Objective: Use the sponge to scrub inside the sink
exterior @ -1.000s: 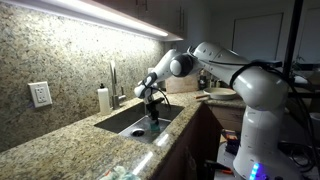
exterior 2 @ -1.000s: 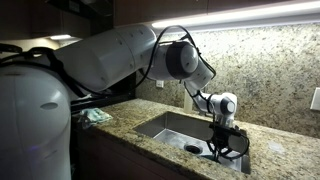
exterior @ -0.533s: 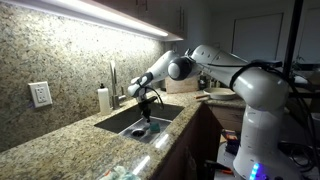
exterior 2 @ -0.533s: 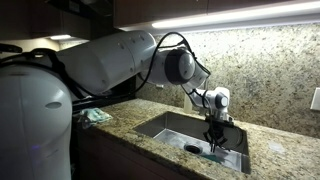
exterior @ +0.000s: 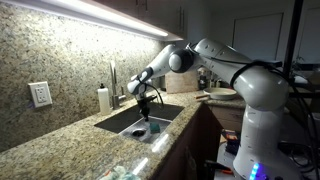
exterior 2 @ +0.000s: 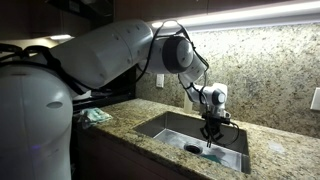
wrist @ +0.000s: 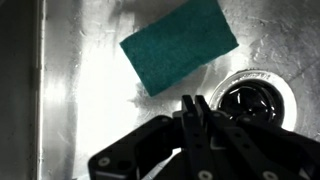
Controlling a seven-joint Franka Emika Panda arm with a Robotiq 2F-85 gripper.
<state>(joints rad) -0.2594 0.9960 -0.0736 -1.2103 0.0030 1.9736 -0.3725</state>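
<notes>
a speckled tan granite counter (exterior: pixel 70 145) is seen in both exterior views (exterior 2: pixel 140 112), lit by a strip under the cabinets, and a rectangular grey stainless-steel sink (exterior: pixel 120 122) is set beneath its edge.

in the wrist view, the dark robotiq gripper (wrist: pixel 196 100) is seen nearest, reaching over the bare steel floor of the sink (wrist: pixel 80 100). its 2 fingers (wrist: pixel 204 112) are pressed together with nothing pinched between them. just beyond the fingertips, a small teal-blue rectangular sponge (wrist: pixel 180 45) is seen lying flat and askew on the sink floor, apart from the gripper and not held. the dark round drain hole (wrist: pixel 252 100) is seen beside the fingers, near 1 corner of the sponge.

in both exterior views, the gripper (exterior: pixel 148 112) is pointed straight down inside the basin (exterior 2: pixel 170 125), carried by the white panda arm (exterior: pixel 215 55); the sponge can be made out there.

farther back, a slim chrome tap (exterior: pixel 113 80) and a white bottle (exterior: pixel 103 98) are seen behind the sink. on the granite backsplash, a white wall outlet (exterior: pixel 40 94) is mounted.
</notes>
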